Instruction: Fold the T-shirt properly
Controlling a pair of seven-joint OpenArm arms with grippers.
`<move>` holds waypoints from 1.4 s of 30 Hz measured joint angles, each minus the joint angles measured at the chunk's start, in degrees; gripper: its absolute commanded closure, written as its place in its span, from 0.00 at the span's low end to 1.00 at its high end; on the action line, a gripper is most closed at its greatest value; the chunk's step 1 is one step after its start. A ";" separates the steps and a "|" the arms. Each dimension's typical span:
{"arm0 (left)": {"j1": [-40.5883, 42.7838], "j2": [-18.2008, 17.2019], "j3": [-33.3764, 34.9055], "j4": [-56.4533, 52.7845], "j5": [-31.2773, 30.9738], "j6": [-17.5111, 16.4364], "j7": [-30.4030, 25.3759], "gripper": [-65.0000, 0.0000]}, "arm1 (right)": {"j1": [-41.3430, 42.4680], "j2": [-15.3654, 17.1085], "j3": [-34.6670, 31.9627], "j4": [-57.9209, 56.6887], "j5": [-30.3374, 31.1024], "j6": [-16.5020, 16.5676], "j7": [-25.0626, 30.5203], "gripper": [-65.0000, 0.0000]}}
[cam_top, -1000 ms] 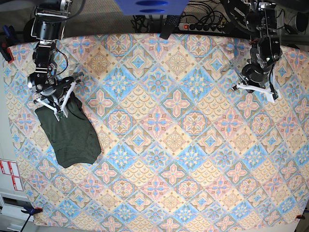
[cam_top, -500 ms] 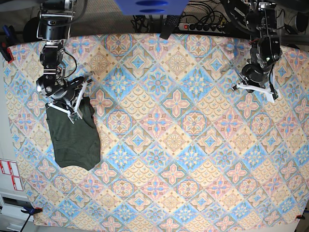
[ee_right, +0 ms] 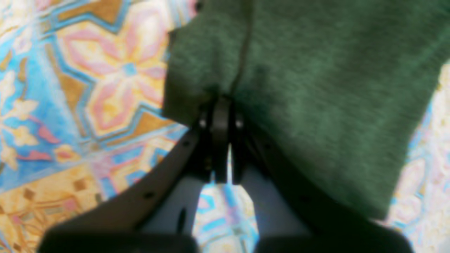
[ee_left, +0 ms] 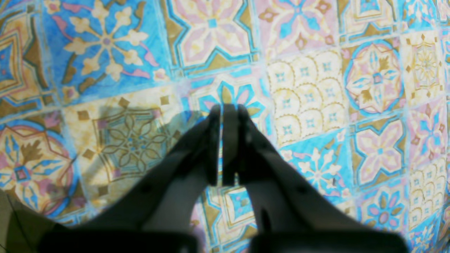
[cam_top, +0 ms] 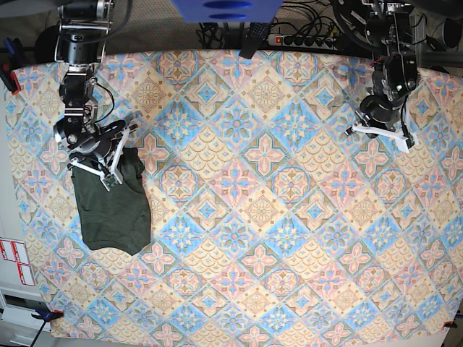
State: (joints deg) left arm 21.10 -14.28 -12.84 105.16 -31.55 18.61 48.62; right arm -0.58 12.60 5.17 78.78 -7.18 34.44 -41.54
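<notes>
1. t-shirt first: your dark olive-green garment is lying as a compact folded bundle toward nine o'clock of the base view, close to the left edge of the patterned tablecloth.
2. you are seeing its lower end spreading flat toward six o'clock, while its upper end is gathering under the arm at about eleven o'clock of the bundle.
3. your right gripper is clamping the t-shirt; in the right wrist view the two dark fingers are pressing together on a fold of the knit near the cloth's edge, with a dark seam or crease running up toward twelve o'clock from the pinch.
4. in that same view the green fabric is filling the frame from twelve to four o'clock, and the tablecloth is showing from seven to eleven o'clock.
5. in the base view you are finding this right gripper at the top of the bundle.
6. your left gripper is sitting clenched with nothing in it; its fingertips are meeting over bare tablecloth in the left wrist view.
7. in the base view that left gripper is hanging toward two o'clock, well apart from the t-shirt.
8. a power strip with cables is lying beyond the table's far edge at twelve o'clock.
</notes>
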 measured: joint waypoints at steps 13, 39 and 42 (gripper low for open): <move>0.55 0.02 0.00 0.02 0.02 0.02 0.02 1.00 | -7.13 0.02 0.04 17.81 0.42 0.07 -3.30 1.00; 26.01 -0.79 -0.13 9.92 0.00 0.02 -0.24 1.00 | -38.40 0.07 14.40 29.75 16.70 -0.22 -2.16 1.00; 28.70 -0.76 -0.02 9.94 -0.17 -0.39 -0.46 1.00 | -41.57 0.13 14.99 29.75 16.52 -0.22 -2.69 1.00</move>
State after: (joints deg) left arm 49.80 -15.05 -12.86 115.11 -31.73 18.22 48.16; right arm -42.15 12.73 20.16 108.53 9.34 34.22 -44.23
